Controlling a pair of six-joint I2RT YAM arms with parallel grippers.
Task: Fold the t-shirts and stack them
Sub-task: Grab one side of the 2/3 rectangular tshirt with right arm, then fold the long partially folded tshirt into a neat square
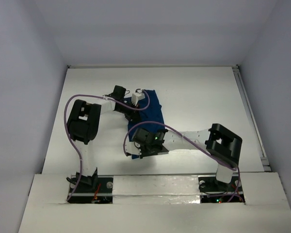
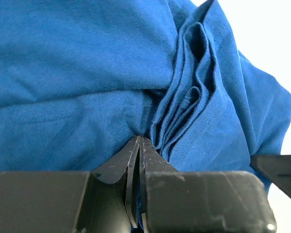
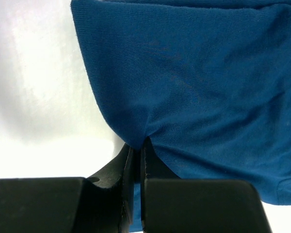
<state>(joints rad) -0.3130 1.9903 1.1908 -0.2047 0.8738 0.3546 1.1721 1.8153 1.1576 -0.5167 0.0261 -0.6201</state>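
Note:
One navy-blue t-shirt (image 1: 150, 114) lies folded into a narrow strip in the middle of the white table (image 1: 199, 97). My left gripper (image 1: 132, 108) is shut on the shirt's far left part; in the left wrist view (image 2: 139, 141) the cloth (image 2: 87, 73) bunches into several pleats at the fingertips. My right gripper (image 1: 138, 145) is shut on the shirt's near edge; in the right wrist view (image 3: 138, 144) the cloth (image 3: 199, 82) runs smooth up from the pinch. The chest print is hidden.
The table's raised near edge (image 1: 155, 182) runs in front of the arm bases. White walls stand on the left, right and back. A rail (image 1: 250, 116) runs along the table's right side. The purple cables (image 1: 72, 141) loop over both arms.

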